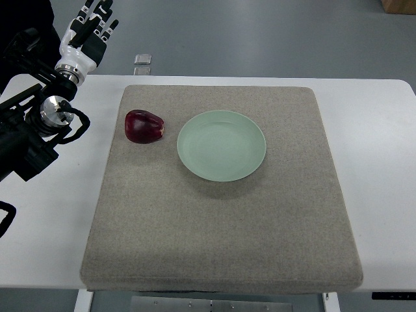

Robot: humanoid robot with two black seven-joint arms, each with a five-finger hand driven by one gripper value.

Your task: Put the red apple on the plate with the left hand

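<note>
A dark red apple lies on the grey felt mat, just left of the plate and not touching it. The pale green plate sits near the mat's middle and holds nothing. My left hand is raised at the top left, beyond the table's far edge, well away from the apple, with its fingers spread and nothing in them. Its black arm comes in along the left edge.
The mat lies on a white table. A small metallic object rests on the floor behind the table's far edge. A brown box corner shows at the top right.
</note>
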